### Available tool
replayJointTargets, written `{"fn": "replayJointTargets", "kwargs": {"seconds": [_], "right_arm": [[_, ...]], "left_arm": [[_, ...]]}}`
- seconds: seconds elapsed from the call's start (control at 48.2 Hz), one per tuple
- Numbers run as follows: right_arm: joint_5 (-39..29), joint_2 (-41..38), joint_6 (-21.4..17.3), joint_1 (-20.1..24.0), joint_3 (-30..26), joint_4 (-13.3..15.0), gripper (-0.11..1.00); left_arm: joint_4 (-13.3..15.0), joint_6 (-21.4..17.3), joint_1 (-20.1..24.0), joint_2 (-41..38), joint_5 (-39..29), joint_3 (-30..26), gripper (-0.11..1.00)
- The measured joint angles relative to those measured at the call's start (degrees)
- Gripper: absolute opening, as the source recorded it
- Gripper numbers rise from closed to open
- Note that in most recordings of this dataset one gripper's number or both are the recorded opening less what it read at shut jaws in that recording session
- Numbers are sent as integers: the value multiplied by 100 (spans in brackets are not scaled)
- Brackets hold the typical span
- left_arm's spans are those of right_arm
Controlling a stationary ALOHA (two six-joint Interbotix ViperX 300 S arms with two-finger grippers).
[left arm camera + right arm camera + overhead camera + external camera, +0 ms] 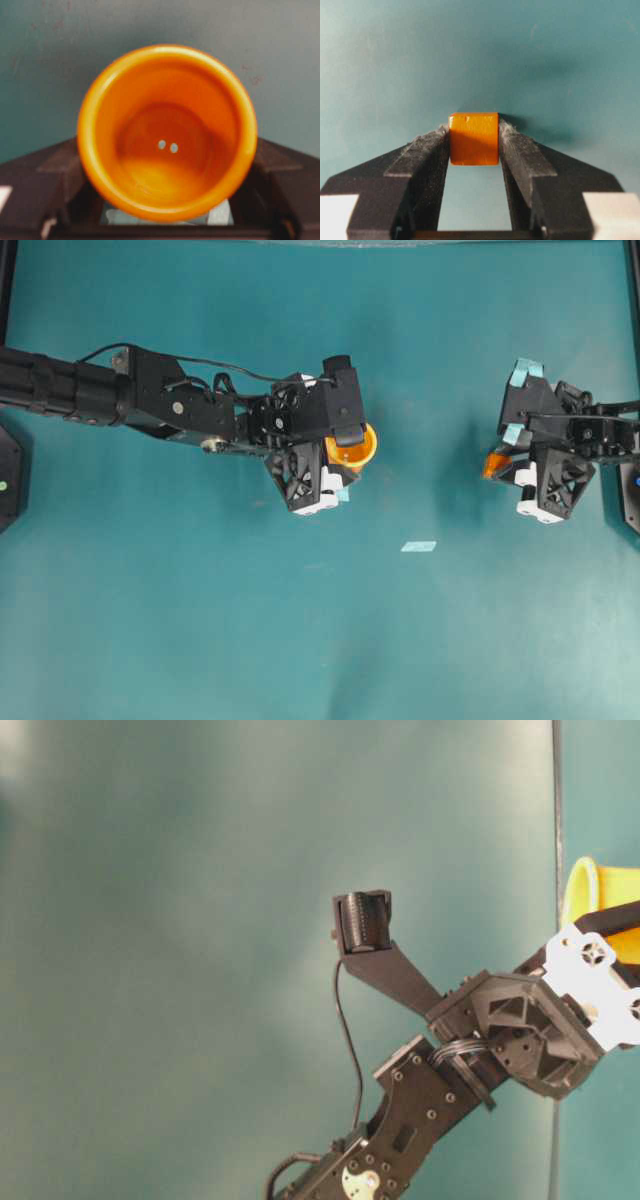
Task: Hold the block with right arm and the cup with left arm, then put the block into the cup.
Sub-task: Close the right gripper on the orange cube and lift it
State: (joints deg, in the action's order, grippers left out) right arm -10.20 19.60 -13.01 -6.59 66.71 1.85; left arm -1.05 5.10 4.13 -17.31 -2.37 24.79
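Left end effector [345, 462] grips the cup [352, 448], its fingers pressed against the cup's sides, a little left of the middle of the teal desk [200, 620] in the overhead view. From the left wrist camera the cup's round rim faces the lens, its orange inside bare, with two small pale spots at the bottom. In the table-level view the left arm [420, 1100] reaches up from the lower edge, and the cup's yellow rim shows at the right edge. Further right on the desk lies a small pale-blue scrap of tape [419, 546], apart from both arms. Right end effector [505, 468], with light-blue tape patches, is closed on the block [496, 464]. Seen from the right wrist camera, both black fingers [427, 155] touch the orange cube's sides, pinching it at their tips.
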Motion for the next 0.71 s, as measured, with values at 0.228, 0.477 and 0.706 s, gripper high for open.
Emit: {"fn": "replayJointTargets", "kwargs": {"seconds": [0.228,0.477,0.706], "right_arm": [[281,167,132,0,-290,79,40],[844,334,185,0,-861,501,40],[1960,62,185,0,-1090,870,40]], "left_arm": [[0,0,-53,0,79,9,63],[0,0,-62,0,105,0,63],[0,0,-70,0,114,0,63]]}}
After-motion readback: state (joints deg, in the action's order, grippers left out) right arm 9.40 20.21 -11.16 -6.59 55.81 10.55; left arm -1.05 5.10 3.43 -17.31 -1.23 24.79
